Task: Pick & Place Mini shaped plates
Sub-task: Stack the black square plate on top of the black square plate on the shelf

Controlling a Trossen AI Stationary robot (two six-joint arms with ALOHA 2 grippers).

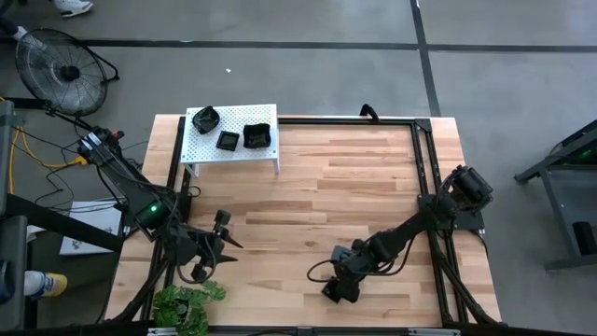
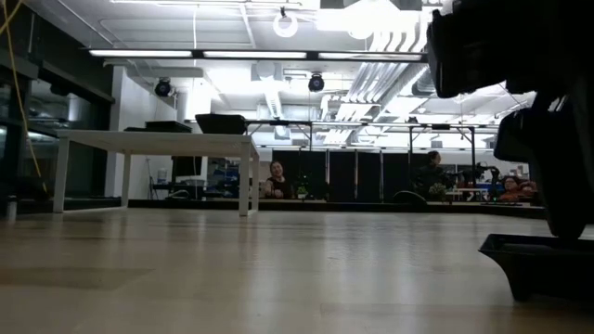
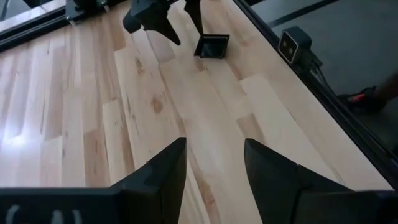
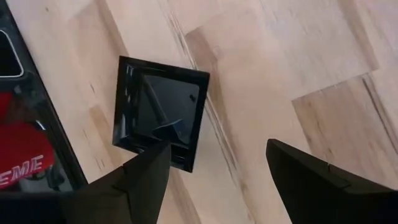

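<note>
Right hand, fingers spread wide and empty, hangs just above the square plate, the plate offset toward one finger; the left hand waits open, well apart.

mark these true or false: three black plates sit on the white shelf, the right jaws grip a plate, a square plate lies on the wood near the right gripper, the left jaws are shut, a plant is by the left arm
1. Three black plates sit on the white shelf. True.
2. The right gripper has its jaws clamped on a plate. False: they stand open, holding nothing.
3. A square plate lies on the wooden table by the right gripper. True.
4. The left gripper has its jaws shut. False: they are open and empty.
5. A green plant is near the left arm. True.
</note>
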